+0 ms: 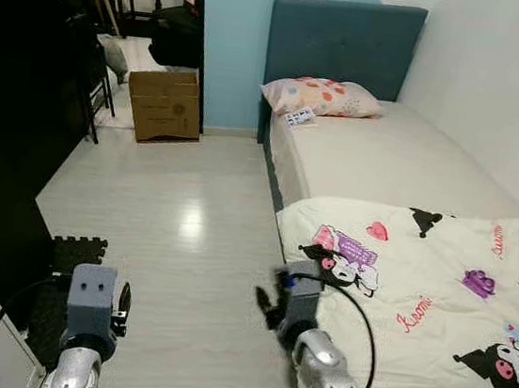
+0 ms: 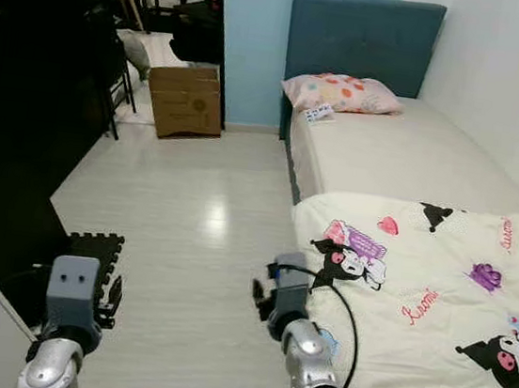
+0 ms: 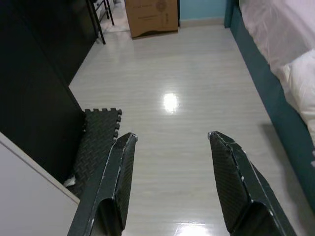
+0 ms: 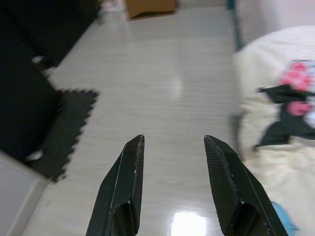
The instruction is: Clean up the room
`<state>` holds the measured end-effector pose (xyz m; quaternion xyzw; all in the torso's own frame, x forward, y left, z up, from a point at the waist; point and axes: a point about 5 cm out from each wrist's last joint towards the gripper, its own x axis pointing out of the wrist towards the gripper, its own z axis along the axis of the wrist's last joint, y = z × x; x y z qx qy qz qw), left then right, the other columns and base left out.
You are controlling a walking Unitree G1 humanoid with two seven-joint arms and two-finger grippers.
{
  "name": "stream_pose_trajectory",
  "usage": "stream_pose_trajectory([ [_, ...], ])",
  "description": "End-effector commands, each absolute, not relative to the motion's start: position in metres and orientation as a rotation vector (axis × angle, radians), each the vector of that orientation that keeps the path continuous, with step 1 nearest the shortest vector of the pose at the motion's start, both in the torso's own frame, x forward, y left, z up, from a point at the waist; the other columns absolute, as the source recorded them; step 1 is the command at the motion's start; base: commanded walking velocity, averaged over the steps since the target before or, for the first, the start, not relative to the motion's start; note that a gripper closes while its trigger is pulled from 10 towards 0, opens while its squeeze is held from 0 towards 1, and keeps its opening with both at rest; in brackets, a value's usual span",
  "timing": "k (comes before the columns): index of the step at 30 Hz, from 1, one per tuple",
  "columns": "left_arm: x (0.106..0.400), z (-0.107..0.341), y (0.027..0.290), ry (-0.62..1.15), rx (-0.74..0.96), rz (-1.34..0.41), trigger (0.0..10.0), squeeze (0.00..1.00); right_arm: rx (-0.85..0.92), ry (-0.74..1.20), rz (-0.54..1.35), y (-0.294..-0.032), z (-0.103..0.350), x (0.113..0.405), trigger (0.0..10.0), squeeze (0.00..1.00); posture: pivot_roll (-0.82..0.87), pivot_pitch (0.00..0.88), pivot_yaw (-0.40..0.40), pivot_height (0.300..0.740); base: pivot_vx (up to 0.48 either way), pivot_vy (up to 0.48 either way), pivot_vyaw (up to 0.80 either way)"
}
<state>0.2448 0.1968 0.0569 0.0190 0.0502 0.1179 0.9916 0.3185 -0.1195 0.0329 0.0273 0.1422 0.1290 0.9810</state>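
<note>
Both grippers — left gripper (image 3: pixel 170 184) and right gripper (image 4: pixel 172 187) — are held well above the floor (image 1: pixel 188 233), jaws spread and grasping nothing. Beside them a cartoon blanket (image 1: pixel 436 301) covers the bed's (image 1: pixel 396 159) foot; a small packet (image 1: pixel 299 117) lies by the pillow (image 1: pixel 321 96). Which item is targeted is unclear — likely an approach stage.

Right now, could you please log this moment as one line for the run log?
scene: bedroom | left gripper: open, empty, over floor | right gripper: open, empty, beside blanket | cardboard box: far end
</note>
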Motion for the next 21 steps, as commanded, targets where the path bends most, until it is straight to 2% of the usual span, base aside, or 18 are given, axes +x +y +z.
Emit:
stream_pose_trajectory([
  [1, 0.2435, 0.0522, 0.1996, 0.120, 0.030, 0.234, 10.0, 0.00, 0.075, 0.275, 0.239, -0.1211, 0.0349, 0.3200, 10.0, 0.00, -0.04, 0.000, 0.008, 0.740, 0.000, 0.000, 0.00],
  [21, 0.2442, 0.0542, 0.1997, 0.090, 0.005, 0.230, 10.0, 0.00, 0.056, 0.272, 0.313, -0.1117, 0.0359, 0.3199, 10.0, 0.00, -0.03, 0.000, 0.006, 0.740, 0.332, 0.000, 0.00],
])
